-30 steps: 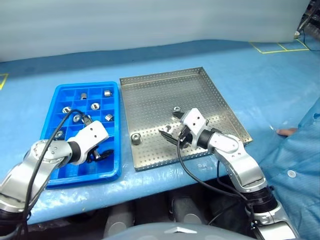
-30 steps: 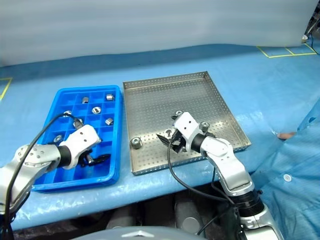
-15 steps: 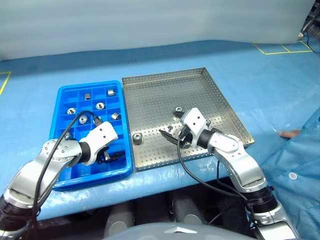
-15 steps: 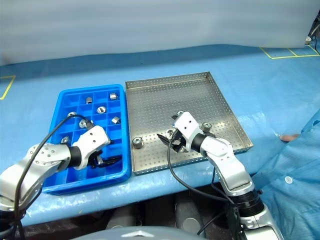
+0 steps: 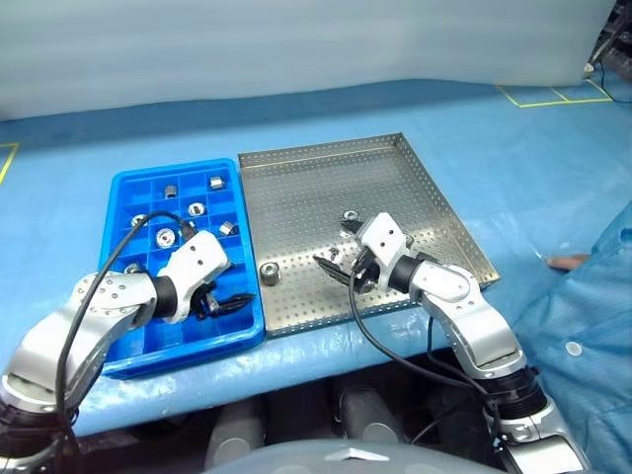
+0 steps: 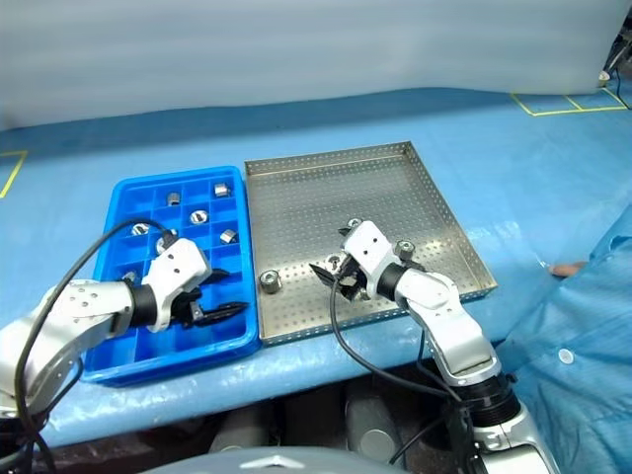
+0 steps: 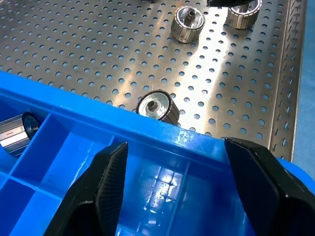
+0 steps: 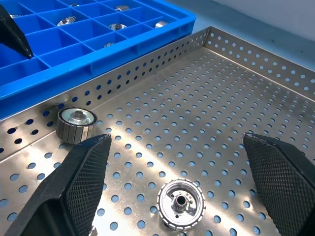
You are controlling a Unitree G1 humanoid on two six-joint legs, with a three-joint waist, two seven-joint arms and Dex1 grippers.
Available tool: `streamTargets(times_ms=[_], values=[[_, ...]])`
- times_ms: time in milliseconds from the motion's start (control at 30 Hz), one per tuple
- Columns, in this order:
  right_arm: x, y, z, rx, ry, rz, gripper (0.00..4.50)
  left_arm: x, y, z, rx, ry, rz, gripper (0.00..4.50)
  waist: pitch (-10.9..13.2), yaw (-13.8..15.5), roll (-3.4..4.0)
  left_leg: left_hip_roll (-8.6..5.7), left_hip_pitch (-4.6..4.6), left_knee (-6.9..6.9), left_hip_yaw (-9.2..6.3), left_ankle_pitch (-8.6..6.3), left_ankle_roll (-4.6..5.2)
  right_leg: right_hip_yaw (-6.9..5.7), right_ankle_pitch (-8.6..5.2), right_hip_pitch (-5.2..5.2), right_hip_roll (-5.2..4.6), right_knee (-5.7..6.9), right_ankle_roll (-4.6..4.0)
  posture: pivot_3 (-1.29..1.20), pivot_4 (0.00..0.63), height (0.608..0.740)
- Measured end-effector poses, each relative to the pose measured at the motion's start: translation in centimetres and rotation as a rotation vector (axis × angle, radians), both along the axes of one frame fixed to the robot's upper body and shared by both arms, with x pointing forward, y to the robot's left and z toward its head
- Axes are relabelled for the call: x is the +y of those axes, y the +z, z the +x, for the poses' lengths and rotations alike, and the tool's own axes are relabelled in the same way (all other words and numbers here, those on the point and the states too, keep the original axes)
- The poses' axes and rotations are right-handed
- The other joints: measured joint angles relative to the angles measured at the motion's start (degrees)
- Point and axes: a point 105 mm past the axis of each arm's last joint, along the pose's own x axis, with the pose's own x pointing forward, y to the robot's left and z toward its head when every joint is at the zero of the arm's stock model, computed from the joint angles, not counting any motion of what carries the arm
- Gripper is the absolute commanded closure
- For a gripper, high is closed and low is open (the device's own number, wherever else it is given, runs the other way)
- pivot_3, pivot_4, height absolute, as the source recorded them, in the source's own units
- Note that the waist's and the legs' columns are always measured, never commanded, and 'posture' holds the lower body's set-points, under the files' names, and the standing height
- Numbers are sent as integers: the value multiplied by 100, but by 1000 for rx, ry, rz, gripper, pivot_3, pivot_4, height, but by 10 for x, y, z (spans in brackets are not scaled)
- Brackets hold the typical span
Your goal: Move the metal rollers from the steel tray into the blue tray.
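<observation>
One roller [image 8: 180,204] between wide-open, empty right end effector [image 5: 336,269] fingers, left end effector [image 6: 223,292] parted, empty

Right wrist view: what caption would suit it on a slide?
Two open black fingers frame a metal roller lying on the perforated steel tray, with another roller near the blue tray.

metal rollers [image 5: 268,274] in steel tray [image 5: 296,178], others in blue tray [image 5: 118,193]

A blue cloth-covered table [image 5: 296,109] meets a pale grey wall [image 5: 296,39], with yellow tape lines [image 5: 548,94] marked at far right.
</observation>
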Motion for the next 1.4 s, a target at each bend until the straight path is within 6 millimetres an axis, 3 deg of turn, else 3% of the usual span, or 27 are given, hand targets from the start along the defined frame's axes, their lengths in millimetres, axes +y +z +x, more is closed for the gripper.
streamTargets(times_ms=[100, 167, 300, 400, 567, 733, 833, 1100, 1400], values=[[0, 1, 0, -3, 0, 0, 0, 7, 5, -1, -17, -1, 36, 1102, 0, 2, 0, 1, -1, 0, 0, 0, 0, 0, -3, -1, 1, 0, -4, -111, 150, 740], [0, 1, 1, -3, 0, -1, 0, 6, 19, 5, -72, -10, 34, 1102, 0, 25, -1, 0, -3, 6, -2, 0, 0, -1, -3, 2, 1, 0, -4, -104, 150, 740], [2, 3, 2, -18, 6, 2, 0, -11, 65, 22, -264, -138, 69, 1102, 1, 67, -3, -5, -9, 28, -2, 0, 0, 0, 2, 11, 2, -2, 3, -104, 150, 740], [4, 6, 4, -30, 9, 3, 0, -27, 77, 31, -307, -248, 106, 1102, 1, 63, -3, -6, -2, 35, -2, -1, 1, 1, 3, 22, 3, -4, 5, -121, 150, 740], [7, 4, 2, -33, 14, 15, 0, -37, 62, 48, -225, -419, 265, 1102, 2, -2, -1, -4, 0, 38, -5, -1, 1, 2, 3, 25, 11, -1, 4, -180, 150, 740], [10, 5, -19, -16, 77, 77, 0, -33, 41, 63, -99, -521, 386, 1102, 2, -129, -1, -4, -20, 44, -7, -6, 9, 4, 3, 13, 11, -1, 5, -224, 150, 740], [14, 12, -28, -30, 116, 109, 0, -35, 34, 65, -66, -570, 413, 1102, 2, -266, 0, -2, -29, 57, -5, -9, 15, 9, 4, 8, 11, 0, 7, -270, 150, 740], [18, 5, -38, -15, 119, 96, 0, -44, 21, 73, 1, -677, 500, 1102, 2, -605, 0, -3, -38, 77, -10, -10, 16, 10, 8, 6, 10, 5, 17, -308, 150, 740], [19, 3, -40, -20, 93, 97, 0, -29, 4, 74, 86, -730, 647, 1102, 2, -921, 0, -1, -40, 75, -18, -10, 16, 18, 12, -2, 12, 12, 24, -312, 150, 740]])
